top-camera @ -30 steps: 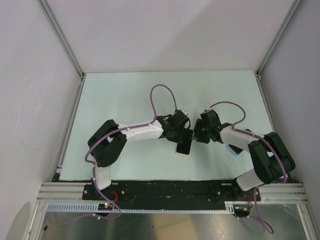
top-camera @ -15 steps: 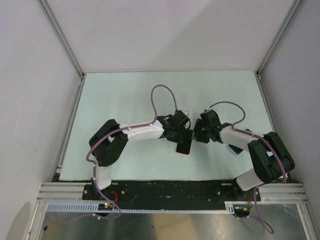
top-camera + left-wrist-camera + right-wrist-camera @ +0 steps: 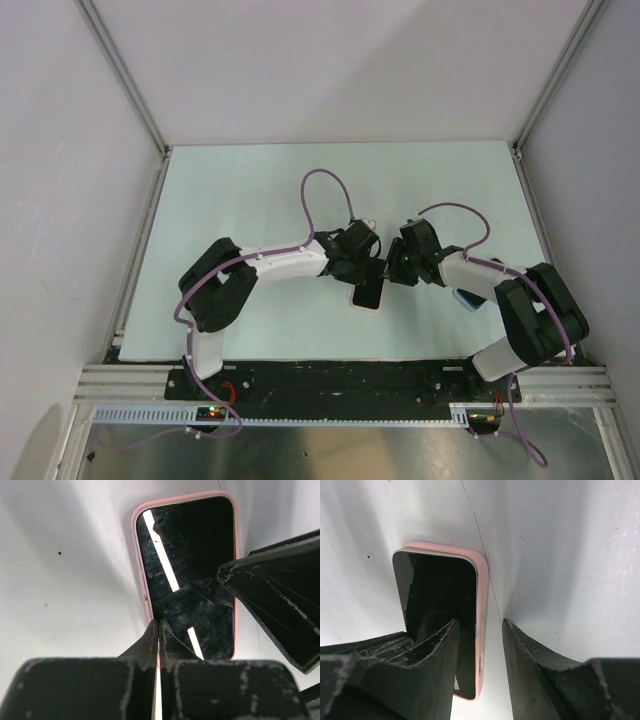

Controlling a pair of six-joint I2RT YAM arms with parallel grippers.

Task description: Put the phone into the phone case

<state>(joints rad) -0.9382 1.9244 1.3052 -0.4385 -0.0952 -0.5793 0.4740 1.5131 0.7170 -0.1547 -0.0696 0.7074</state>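
The left gripper (image 3: pixel 158 630) is pinched fully shut with nothing between its jaws, its tips resting on the near long edge of the phone case (image 3: pixel 134 535). The right gripper (image 3: pixel 480 627) stands partly open and straddles the opposite long edge: one finger over the glass, the other on the bench (image 3: pixel 250 190) just beside the pink rim. Neither holds anything.

The phone (image 3: pixel 187 580) lies screen up inside the case, at the middle of the bench between the two arms. From the right wrist view a silvery strip of the phone's side shows above the rim at the far corner, so that corner may not be fully seated.

Risks from here, as I judge them: the closed tips bear on a narrow line, and a hard push there could slide the whole case sideways rather than seat the phone. A finger dragged across the glass may slip, since the screen looks smooth. Pressing one edge alone could lift the other out.

The bench is pale, matt and flat; plain light walls (image 3: pixel 330 70) and metal frame posts (image 3: pixel 125 80) enclose it, and a small blue object (image 3: pixel 465 298) sits partly hidden by the right arm
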